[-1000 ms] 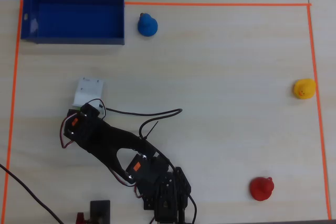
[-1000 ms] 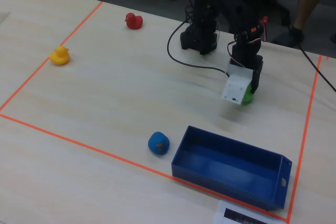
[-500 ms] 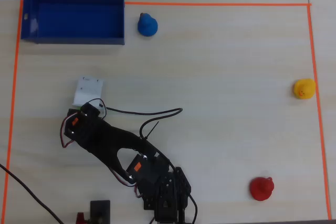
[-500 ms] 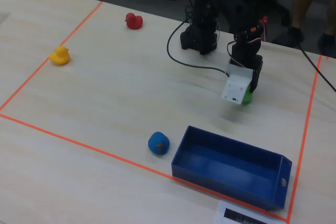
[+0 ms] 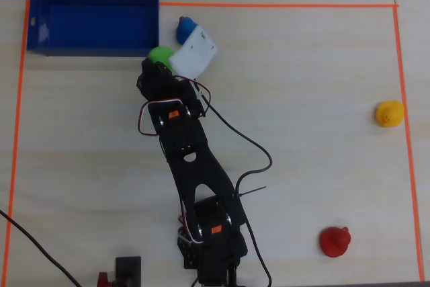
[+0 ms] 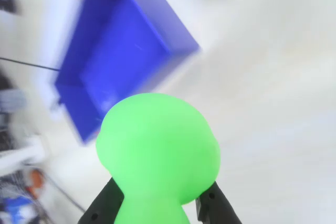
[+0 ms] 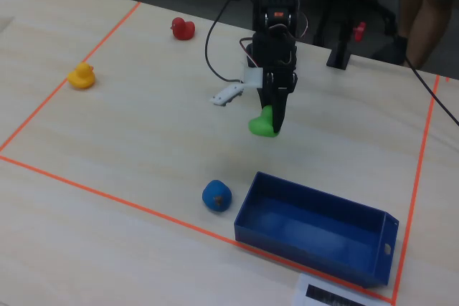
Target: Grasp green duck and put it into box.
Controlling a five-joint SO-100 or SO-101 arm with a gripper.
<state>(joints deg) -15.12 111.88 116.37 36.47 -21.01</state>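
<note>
Jaws: closed on the green duck (image 6: 157, 156), black fingers (image 6: 107, 205) pinching its lower part
Gripper (image 7: 272, 121): lifted above the table (image 7: 143, 141)
Green duck position: just outside the blue box (image 5: 94, 23), near its corner
Blue duck (image 5: 186, 29): beside the box

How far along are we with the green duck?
The grasp looks done: the gripper is shut on the green duck, seen clamped between dark fingers in the wrist view. Transport is in hand: the overhead view shows the duck by the box corner, not yet inside. Left: carry it over the box and release. The blue duck sits nearby.
</note>
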